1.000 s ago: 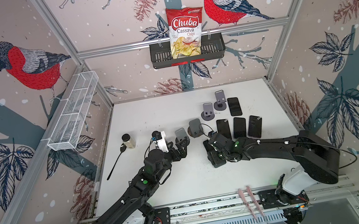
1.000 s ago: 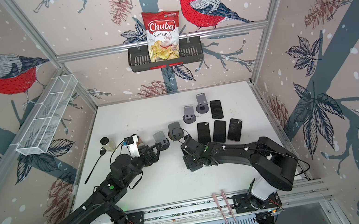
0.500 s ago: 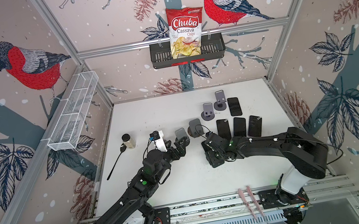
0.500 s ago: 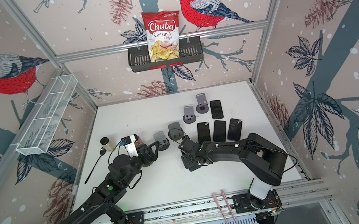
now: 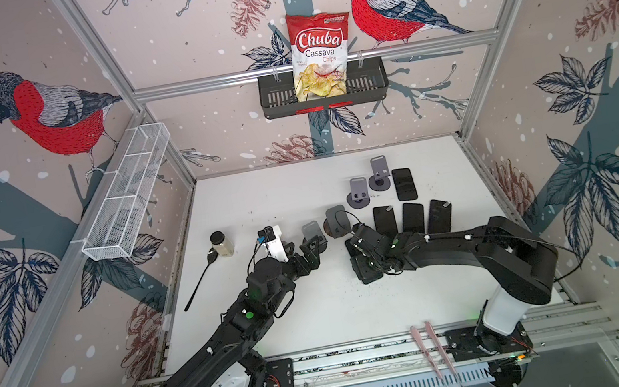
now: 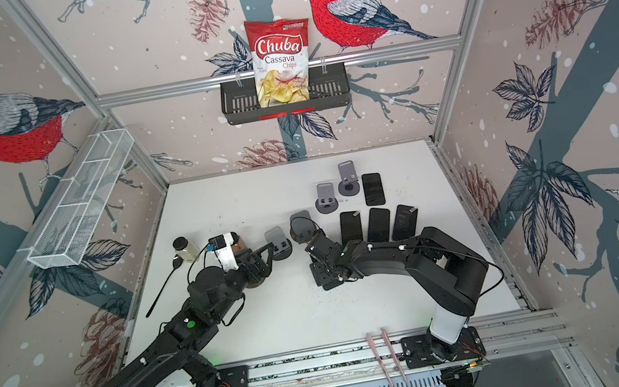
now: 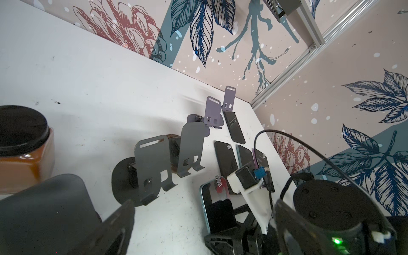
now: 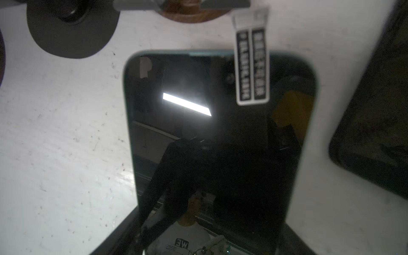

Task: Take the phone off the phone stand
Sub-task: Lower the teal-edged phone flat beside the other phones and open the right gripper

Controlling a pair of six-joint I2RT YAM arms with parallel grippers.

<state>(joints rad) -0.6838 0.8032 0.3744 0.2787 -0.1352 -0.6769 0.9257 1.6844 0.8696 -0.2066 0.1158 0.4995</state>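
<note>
Your right end effector [image 5: 359, 259]: clamped on phone [image 8: 209, 136], seemingly flat on worktop [image 5: 320, 323] | left end effector [image 5: 313, 249]: spread wide, phone stand [image 7: 152, 165] just ahead

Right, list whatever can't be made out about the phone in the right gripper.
- Phone, the end in the grip: cut off by the edge of the right wrist view.
- Phone in both top views: mostly covered by the right gripper.
- Label on the phone: print too blurred to read.
- Whether it touches the table: cannot tell in any view.
</note>
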